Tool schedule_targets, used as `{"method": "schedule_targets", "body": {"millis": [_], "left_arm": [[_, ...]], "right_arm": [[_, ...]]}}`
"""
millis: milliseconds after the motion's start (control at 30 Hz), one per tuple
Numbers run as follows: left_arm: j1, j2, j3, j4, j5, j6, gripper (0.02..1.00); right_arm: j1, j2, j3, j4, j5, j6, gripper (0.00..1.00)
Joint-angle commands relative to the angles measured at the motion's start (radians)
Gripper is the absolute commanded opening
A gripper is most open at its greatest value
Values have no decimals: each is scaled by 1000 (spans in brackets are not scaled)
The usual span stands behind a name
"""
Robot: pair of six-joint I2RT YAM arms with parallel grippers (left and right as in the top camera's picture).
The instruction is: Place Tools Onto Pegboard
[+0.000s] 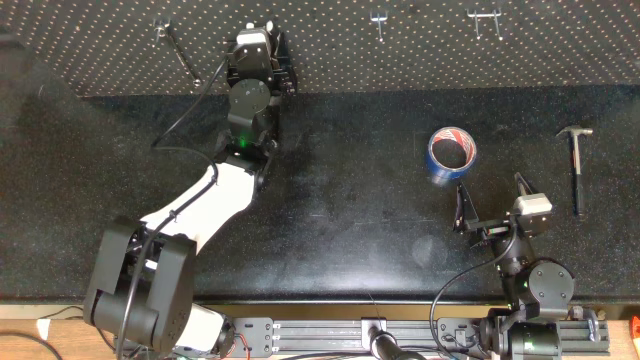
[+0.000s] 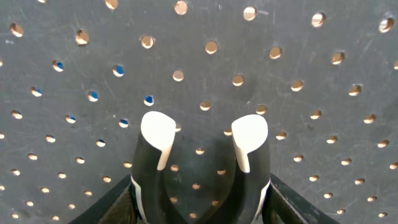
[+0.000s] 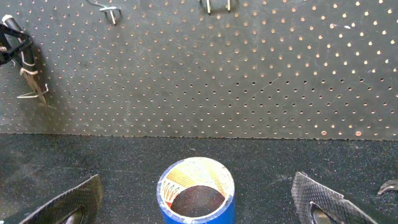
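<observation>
Left claw (image 2: pixel 204 140) was open: 2 white-tipped fingers (image 2: pixel 158 134) spread apart, nothing between them, nose right up at the pegboard (image 1: pixel 340 55) face. Couldn't tell whether the tips actually touched the board. From the top view, the left arm reached to the pegboard's lower edge, left of the board's middle. 1 slim metal tool (image 1: pixel 181 53) hung tilted on the pegboard's left part, just beside that claw and clear of it. 2 metal hooks (image 1: pixel 378 22) sat on the pegboard's right part, near its top. Right claw (image 1: pixel 492 203) was open wide too, gripping nothing, low over the black mat (image 1: pixel 340 200) and well in front of the pegboard, facing it. Blue tape roll (image 1: pixel 452 155) lay flat on the mat with its hole up, between the right claw and the pegboard, nearer the claw. The right wrist view put it centred ahead of the 2 dark fingers, with a clear gap on each side and no contact. Hammer (image 1: pixel 575 165) lay on the mat in front of the pegboard's right end, head toward the board and handle pointing away from it. It sat apart from the tape roll and off to the side of the right claw. Tape roll and hammer were both down on the mat, off the pegboard.
</observation>
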Motion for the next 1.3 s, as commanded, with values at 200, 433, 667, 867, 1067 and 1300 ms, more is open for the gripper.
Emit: {"method": "schedule_targets", "body": {"millis": [200,433,667,867,1067,1300], "left_arm": [[8,2,18,19,-22,13,29],[8,1,18,18,-22,13,413],[8,1,18,18,-22,13,873],[8,-27,18,-30,-22,13,993],[29,-267,17,-333,35,13,993],[175,-542,-73,-626,390,5,993]], "right_arm": [[7,-6,-5,-2,-2,-11,1000],[7,-6,-5,-2,-2,-11,1000],[7,-6,-5,-2,-3,-11,1000],[7,-6,-5,-2,-2,-11,1000],[7,-6,-5,-3,-3,-11,1000],[7,-6,-5,-2,-2,-11,1000]]}}
